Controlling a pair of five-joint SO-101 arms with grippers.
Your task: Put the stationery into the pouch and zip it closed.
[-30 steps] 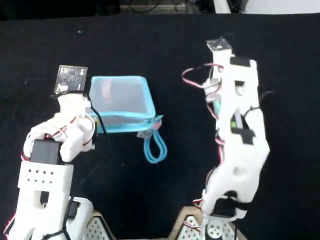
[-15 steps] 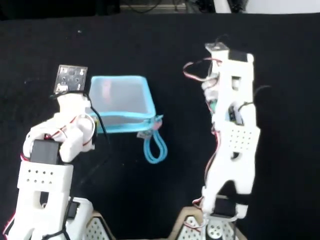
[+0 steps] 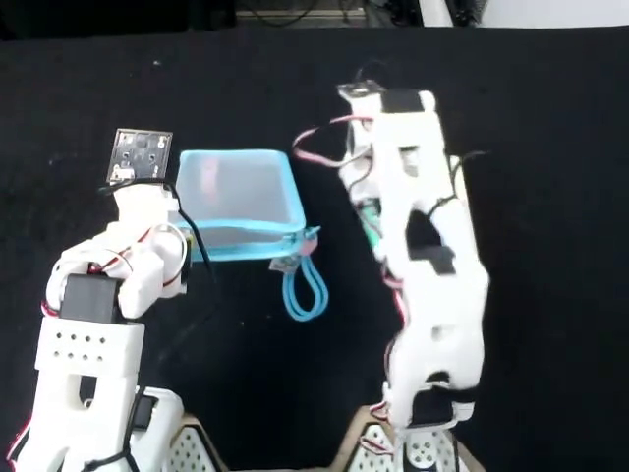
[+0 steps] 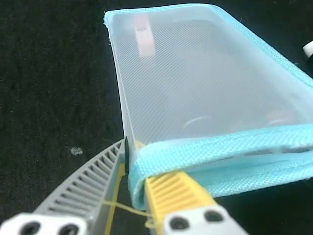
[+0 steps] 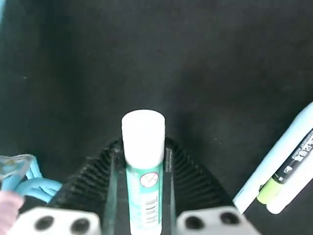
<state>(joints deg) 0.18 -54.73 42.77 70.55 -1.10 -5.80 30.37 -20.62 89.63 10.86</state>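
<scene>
Just left of the load, the pouch mouth

Clamped in the right gripper: a glue stick, white cap leading, long axis along the fingers. Lying to its left on the black table: the pouch, zip edge along the near side, running left to right. Pinched tight on that edge's left corner: the left gripper. Probably calls for a swing left and a turn of the stick toward the near-side mouth. Better placed for that: the right arm. Also on the table: three pens.
</scene>
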